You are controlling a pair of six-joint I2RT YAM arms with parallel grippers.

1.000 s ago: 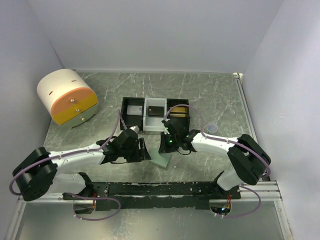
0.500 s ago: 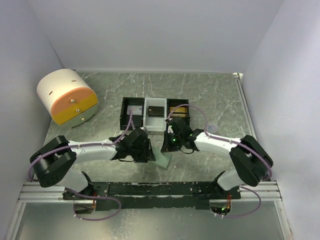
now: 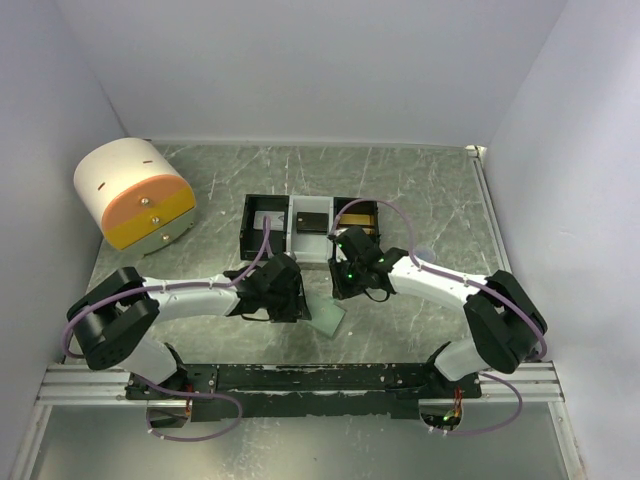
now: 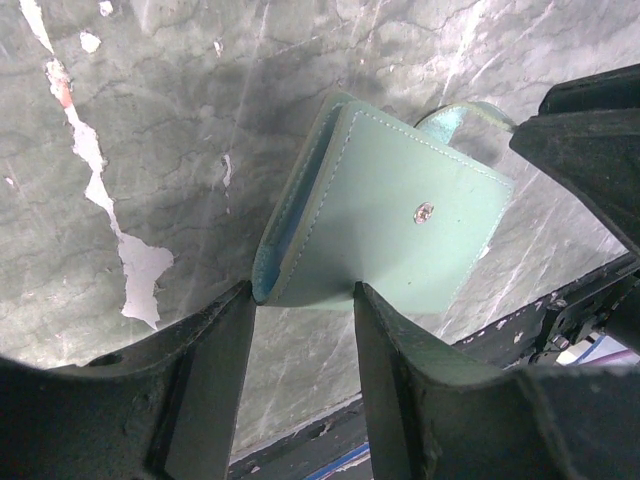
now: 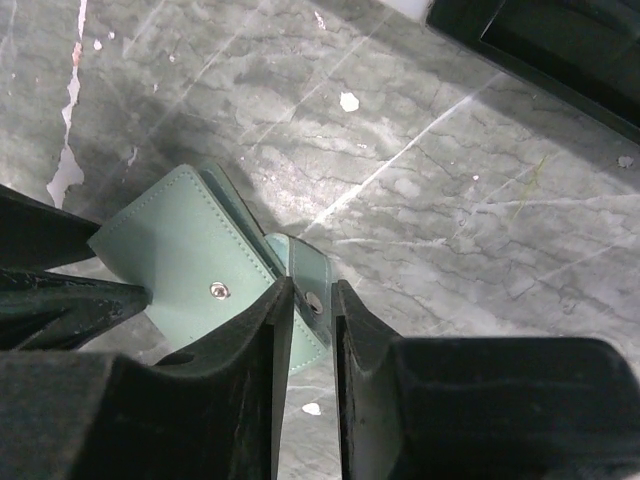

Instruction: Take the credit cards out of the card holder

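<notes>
The sage-green card holder (image 3: pixel 330 318) is folded shut and lies slanted on the table between both arms. In the left wrist view its rounded near edge (image 4: pixel 390 230) sits between my left gripper's (image 4: pixel 303 290) fingertips, which touch it on both sides. My right gripper (image 5: pixel 312 285) stands over the holder's (image 5: pixel 185 250) other end. Its jaws are a narrow gap apart, with the loose strap tab (image 5: pixel 305 262) and its snap stud in that gap. The strap is unsnapped from the stud on the flap. The credit cards are hidden inside the holder.
A black-and-white three-compartment tray (image 3: pixel 268 212) stands just beyond the grippers; its corner (image 5: pixel 540 40) shows in the right wrist view. A white, orange and yellow round drawer unit (image 3: pixel 135 195) stands at the far left. The black rail (image 3: pixel 300 378) runs along the near edge.
My left gripper moved right to the holder and narrowed its jaws around its edge. My right gripper shifted slightly away from the rail and parted its jaws a little. The holder turned slightly.
</notes>
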